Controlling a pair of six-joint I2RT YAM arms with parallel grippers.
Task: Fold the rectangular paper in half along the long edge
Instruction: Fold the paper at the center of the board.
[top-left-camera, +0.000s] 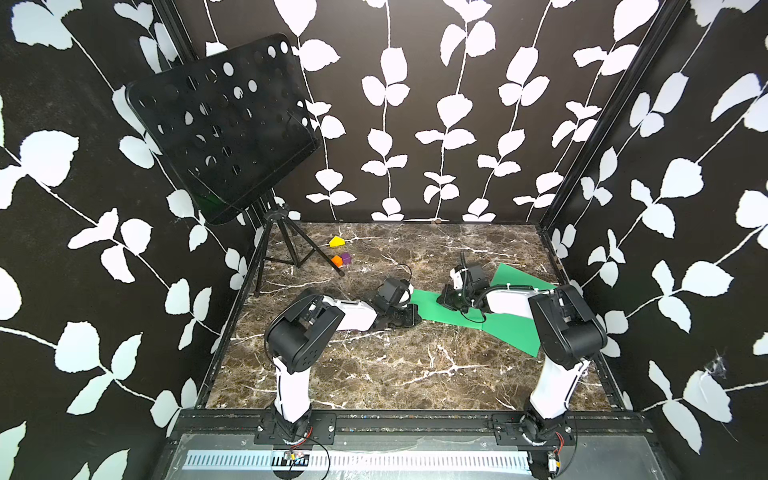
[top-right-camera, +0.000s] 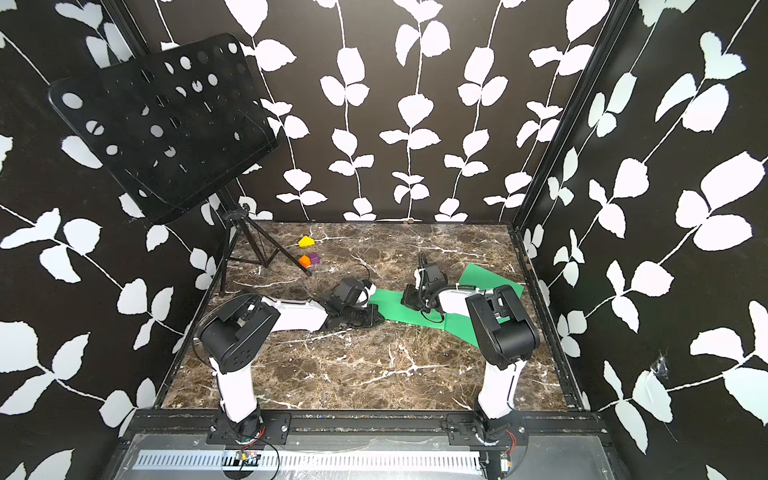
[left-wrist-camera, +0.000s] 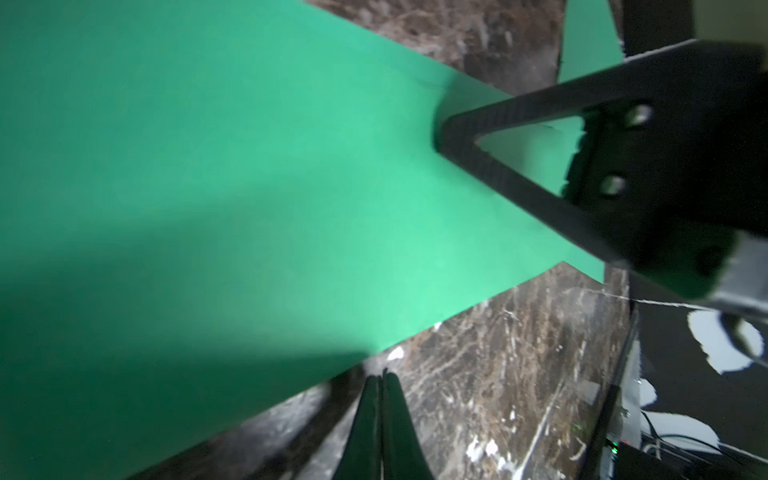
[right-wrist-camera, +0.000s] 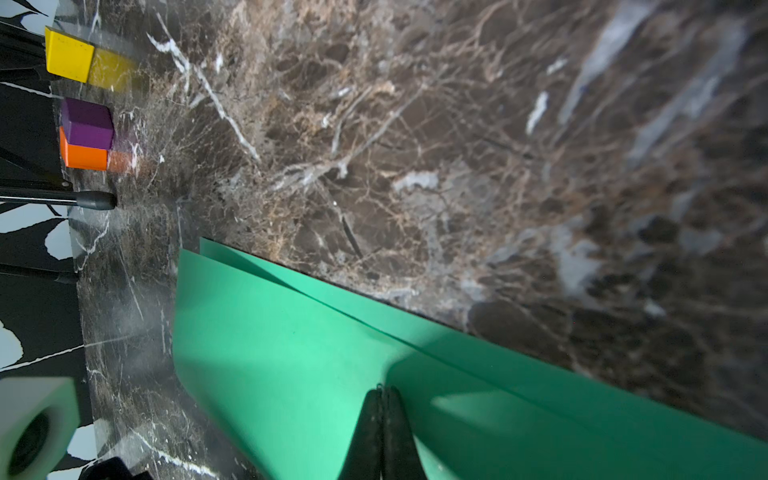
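The green paper (top-left-camera: 432, 311) (top-right-camera: 390, 308) lies folded over on the marble table, running from the middle toward the right wall. In the right wrist view two layers of the paper (right-wrist-camera: 291, 353) show, their edges slightly offset. My right gripper (right-wrist-camera: 384, 388) (top-left-camera: 448, 301) is shut and its tips press down on the upper layer. My left gripper (left-wrist-camera: 382, 372) (top-left-camera: 415, 313) is shut with nothing in it, low over the marble just beside the paper's (left-wrist-camera: 249, 187) left end. The right gripper's fingers (left-wrist-camera: 457, 137) rest on the sheet in the left wrist view.
A black music stand (top-left-camera: 224, 124) on a tripod stands at the back left, one leg's foot (top-left-camera: 340, 273) reaching toward the middle. A yellow block (top-left-camera: 336, 242), a purple block (top-left-camera: 346, 258) and an orange block (top-left-camera: 337, 261) lie beside it. Black leaf-patterned walls enclose the table.
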